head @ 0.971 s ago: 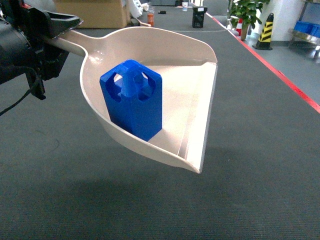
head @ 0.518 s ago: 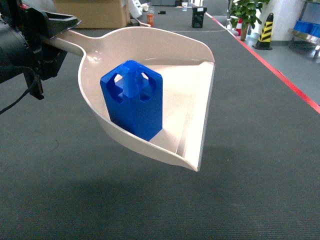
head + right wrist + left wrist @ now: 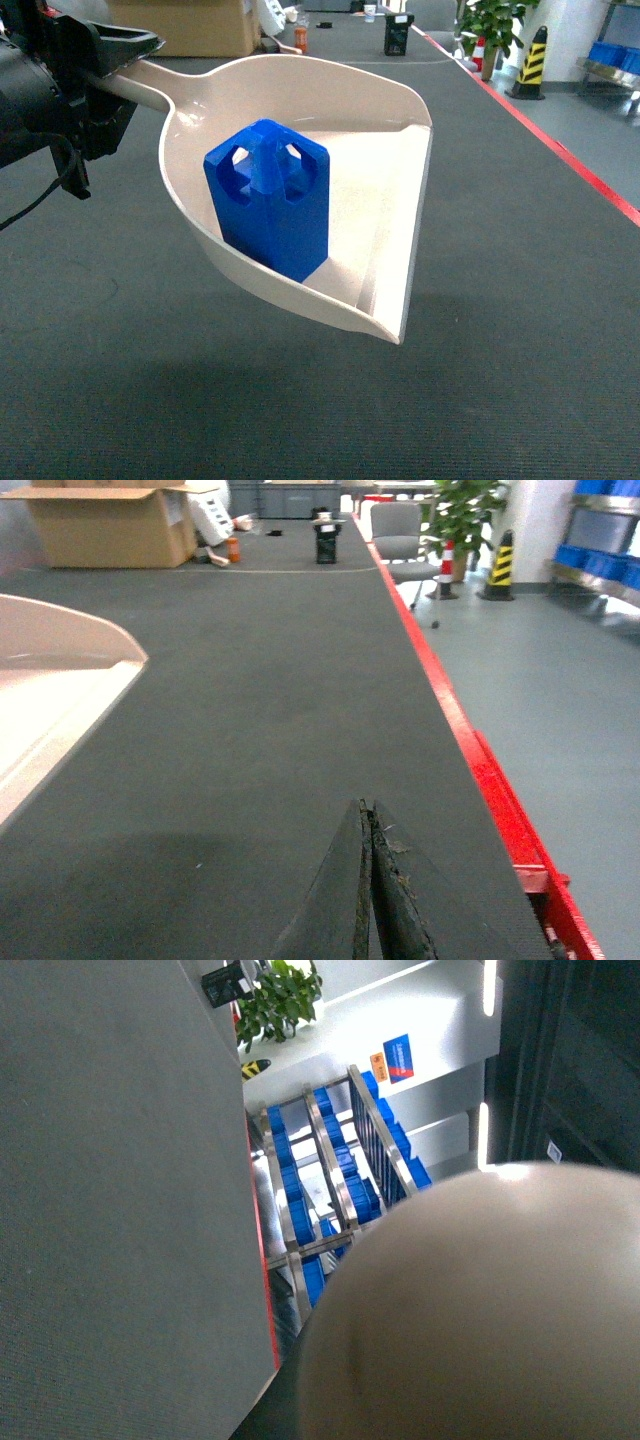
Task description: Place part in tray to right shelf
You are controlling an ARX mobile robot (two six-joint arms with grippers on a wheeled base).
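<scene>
The beige tray (image 3: 390, 200) hangs in the air over the dark floor, tilted a little to the right. The blue part (image 3: 268, 200) stands upright inside it, against the left wall. My left gripper (image 3: 105, 65) is shut on the tray's handle at the upper left. In the left wrist view the tray's underside (image 3: 480, 1310) hides the fingers. My right gripper (image 3: 366, 808) is shut and empty, low over the floor, to the right of the tray's lip (image 3: 50, 680). A steel rack with blue crates (image 3: 320, 1180) stands far off; I cannot tell if it is the right shelf.
A red line (image 3: 560, 150) edges the dark mat on the right, with grey floor beyond. Far back are a cardboard box (image 3: 185, 25), a black bin (image 3: 398, 35), a potted plant (image 3: 495, 25), a striped cone (image 3: 530, 60) and an office chair (image 3: 400, 530).
The tray with the part in it has swayed very slightly; the grip on the handle is the same.
</scene>
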